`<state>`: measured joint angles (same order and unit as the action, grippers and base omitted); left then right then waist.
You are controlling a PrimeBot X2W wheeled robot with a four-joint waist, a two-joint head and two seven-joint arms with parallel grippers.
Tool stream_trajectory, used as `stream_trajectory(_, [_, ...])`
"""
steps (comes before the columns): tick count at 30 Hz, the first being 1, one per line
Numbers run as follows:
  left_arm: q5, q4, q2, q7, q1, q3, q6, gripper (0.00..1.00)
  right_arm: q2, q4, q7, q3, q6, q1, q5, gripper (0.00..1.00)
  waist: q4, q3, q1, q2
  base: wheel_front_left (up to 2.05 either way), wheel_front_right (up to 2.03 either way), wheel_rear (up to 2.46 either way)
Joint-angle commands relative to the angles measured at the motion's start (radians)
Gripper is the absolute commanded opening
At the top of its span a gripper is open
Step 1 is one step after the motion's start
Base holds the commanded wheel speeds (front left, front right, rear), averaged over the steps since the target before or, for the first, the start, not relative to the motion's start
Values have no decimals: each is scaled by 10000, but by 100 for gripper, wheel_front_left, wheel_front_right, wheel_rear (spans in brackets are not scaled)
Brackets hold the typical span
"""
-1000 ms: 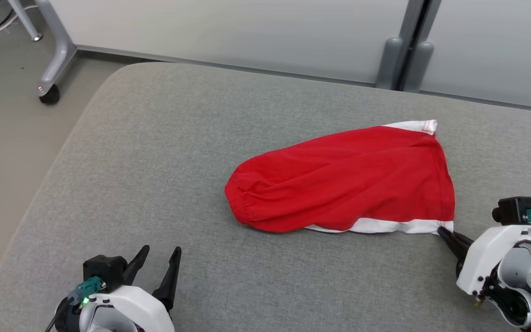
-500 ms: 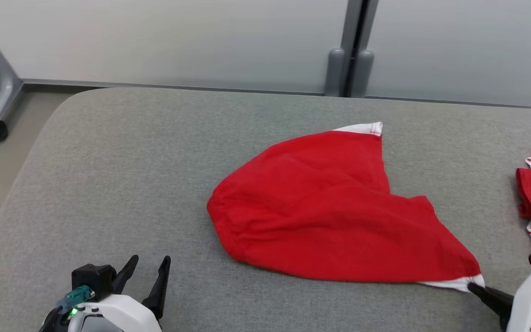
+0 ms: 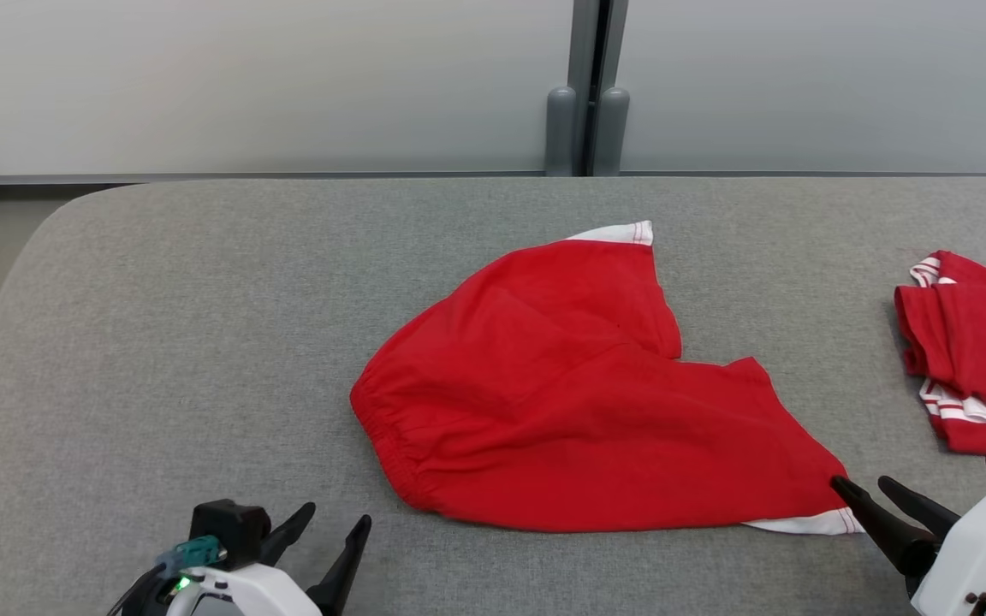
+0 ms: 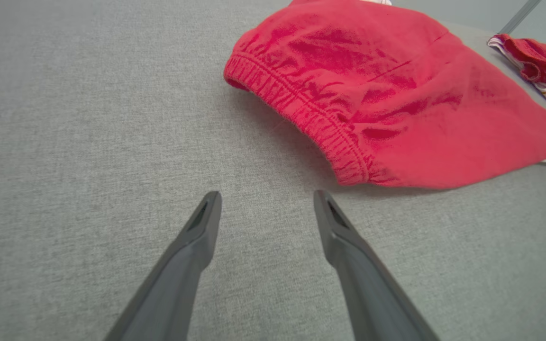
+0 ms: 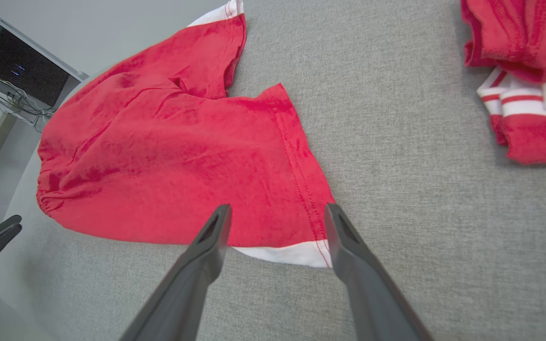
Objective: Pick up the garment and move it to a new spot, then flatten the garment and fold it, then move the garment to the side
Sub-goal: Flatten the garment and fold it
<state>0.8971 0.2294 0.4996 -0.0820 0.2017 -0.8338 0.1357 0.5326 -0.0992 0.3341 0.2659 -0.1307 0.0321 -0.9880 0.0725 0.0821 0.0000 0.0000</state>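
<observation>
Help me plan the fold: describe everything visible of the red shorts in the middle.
The red shorts look like soft knit cloth, with a gathered elastic waistband at the left and white hems on both legs. They lie lightly wrinkled, legs splayed, on the grey padded surface. The open right gripper sits at the near leg's hem corner, not gripping.

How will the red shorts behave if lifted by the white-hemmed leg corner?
Likely floppy: the red shorts lie in soft wrinkles, so they'd probably drape and hang from a single corner. Probably light, being thin cloth lying nearly flat. If pushed, they'd likely bunch rather than slide, since the gathered waistband and the textured gray cushion look grippy.
</observation>
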Motion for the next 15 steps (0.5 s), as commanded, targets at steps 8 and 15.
stream_trajectory(8, [-448,151,6,711,890,-712,-899,100,-611,709,191,-742,-4,-194,627,100,-577,229,0,0,0,0,0])
stream_trajectory(15, [-432,1147,-424,982,1573,-977,-1560,100,-1042,951,439,-986,-4,-48,1112,100,-1094,458,0,0,0,0,0])
